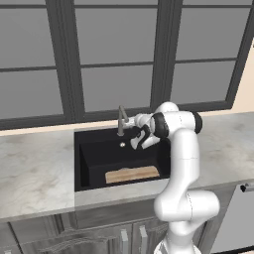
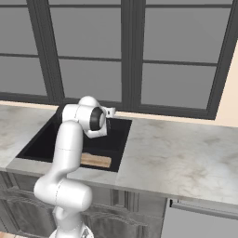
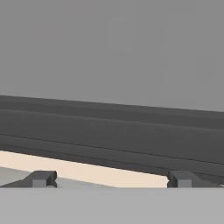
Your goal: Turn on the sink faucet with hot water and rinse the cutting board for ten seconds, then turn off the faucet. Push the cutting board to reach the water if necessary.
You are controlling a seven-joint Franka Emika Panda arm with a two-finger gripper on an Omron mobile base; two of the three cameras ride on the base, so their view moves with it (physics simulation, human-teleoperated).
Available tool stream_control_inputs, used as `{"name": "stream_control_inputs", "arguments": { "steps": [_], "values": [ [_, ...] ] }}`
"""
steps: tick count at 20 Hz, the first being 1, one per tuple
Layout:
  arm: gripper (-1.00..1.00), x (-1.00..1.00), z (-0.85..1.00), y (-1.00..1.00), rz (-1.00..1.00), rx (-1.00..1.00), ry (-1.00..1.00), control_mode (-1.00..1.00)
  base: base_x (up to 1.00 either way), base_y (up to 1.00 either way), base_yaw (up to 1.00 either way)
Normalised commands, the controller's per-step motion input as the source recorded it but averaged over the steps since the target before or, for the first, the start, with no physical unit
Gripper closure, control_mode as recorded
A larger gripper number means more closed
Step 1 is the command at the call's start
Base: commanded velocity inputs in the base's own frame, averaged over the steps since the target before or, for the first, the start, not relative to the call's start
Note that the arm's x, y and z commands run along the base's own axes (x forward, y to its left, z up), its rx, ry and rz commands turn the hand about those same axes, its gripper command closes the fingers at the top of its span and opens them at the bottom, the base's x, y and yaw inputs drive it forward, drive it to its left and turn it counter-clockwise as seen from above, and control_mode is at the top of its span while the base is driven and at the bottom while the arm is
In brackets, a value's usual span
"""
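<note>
My hand (image 1: pixel 128 120), fingers spread and gripping nothing, sits just beside the sink faucet (image 1: pixel 120 121) with no water running, so I judge rinsing hasn't begun; the cutting board (image 1: pixel 132 174) lies in the sink (image 1: pixel 87 158) near its front wall.

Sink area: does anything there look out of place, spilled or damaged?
Nothing stands out. The cutting board lies flat in the sink against its front wall, intact. No water runs from the sink faucet, and the counter shows no spill. The open claw hangs beside the faucet, holding nothing.
</note>
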Motion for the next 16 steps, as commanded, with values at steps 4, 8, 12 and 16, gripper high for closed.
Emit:
{"name": "stream_control_inputs", "arguments": {
  "steps": [4, 8, 12, 16],
  "values": [
    [-1.0, 0.0, -0.04, 0.0, 0.0, 0.0, -0.04, -1.0, 0.0, 0.0, 0.0],
    [-1.0, 0.0, -0.06, -0.15, 0.0, 0.0, -0.01, -1.0, 0.0, 0.0, 0.0],
    [-1.0, 0.0, -0.16, -0.29, 0.0, 0.0, 0.0, -1.0, 0.0, 0.0, 0.0],
    [-1.0, -0.01, -0.14, -0.41, 0.0, 0.0, 0.0, -1.0, 0.0, 0.0, 0.0]
  ]
}}
